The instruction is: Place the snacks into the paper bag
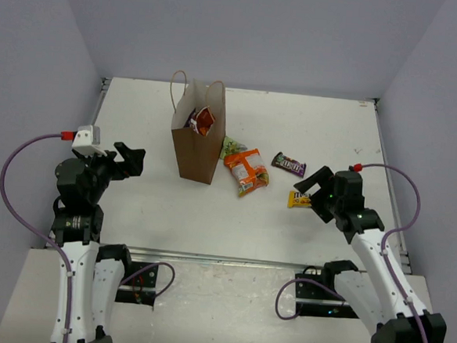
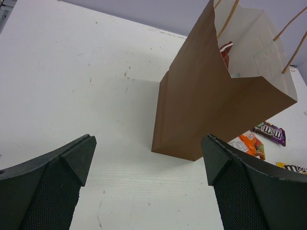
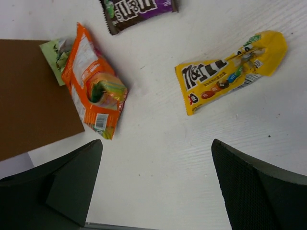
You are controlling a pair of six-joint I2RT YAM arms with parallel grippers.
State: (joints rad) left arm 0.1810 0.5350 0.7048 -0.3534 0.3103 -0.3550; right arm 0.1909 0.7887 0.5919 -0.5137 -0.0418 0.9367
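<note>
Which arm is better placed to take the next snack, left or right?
Right. Its open fingers hover over the yellow packet. The left fingers face the paper bag, which stands between them and the loose snacks.

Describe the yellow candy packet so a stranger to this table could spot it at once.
Start at the brown paper bag standing mid-table and look right, past the orange packet. The yellow packet lies flat by the right gripper. Only it is yellow, with black M&M's lettering.
</note>
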